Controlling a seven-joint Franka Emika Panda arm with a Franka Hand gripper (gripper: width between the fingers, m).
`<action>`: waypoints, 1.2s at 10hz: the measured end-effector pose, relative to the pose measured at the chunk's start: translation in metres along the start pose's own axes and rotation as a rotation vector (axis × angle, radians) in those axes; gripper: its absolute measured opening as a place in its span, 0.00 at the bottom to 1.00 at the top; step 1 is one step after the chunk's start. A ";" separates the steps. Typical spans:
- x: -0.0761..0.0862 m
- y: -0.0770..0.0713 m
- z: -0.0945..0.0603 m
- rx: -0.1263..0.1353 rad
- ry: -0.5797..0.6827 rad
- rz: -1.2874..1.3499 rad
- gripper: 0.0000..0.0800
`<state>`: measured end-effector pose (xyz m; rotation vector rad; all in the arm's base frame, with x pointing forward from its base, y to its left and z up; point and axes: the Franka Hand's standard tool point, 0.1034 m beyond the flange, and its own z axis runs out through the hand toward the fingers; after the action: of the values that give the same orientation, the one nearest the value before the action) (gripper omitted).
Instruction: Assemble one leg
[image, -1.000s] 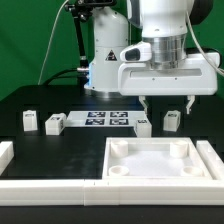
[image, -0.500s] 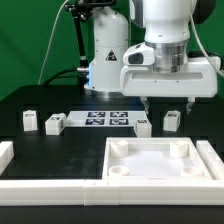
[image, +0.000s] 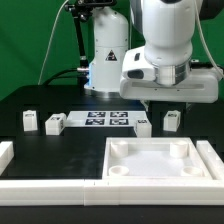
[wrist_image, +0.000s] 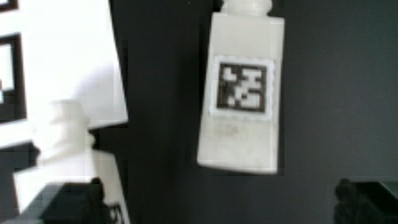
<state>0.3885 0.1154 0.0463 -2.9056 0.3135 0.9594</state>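
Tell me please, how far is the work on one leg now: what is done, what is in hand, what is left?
Done: nothing yet; all the corner sockets of the large white square tray-like panel look empty.
In hand: the two-finger gripper hovers open above one small white plastic leg block and holds nothing.
Left: grasp that block, carry it to a corner socket and fix it there.

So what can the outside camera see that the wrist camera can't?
Only the exterior view shows much of the arm, all four legs, and the big white panel in front. Only the wrist view shows the square tag on one leg up close. Both show the open hand, holding nothing, the legs near it, and the marker board, only its edge in the wrist view.
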 end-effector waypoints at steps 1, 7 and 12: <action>0.000 -0.002 0.002 -0.009 -0.083 0.000 0.81; -0.001 -0.007 0.020 -0.041 -0.294 -0.007 0.81; -0.001 -0.010 0.038 -0.049 -0.287 -0.012 0.81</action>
<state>0.3675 0.1303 0.0160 -2.7540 0.2564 1.3777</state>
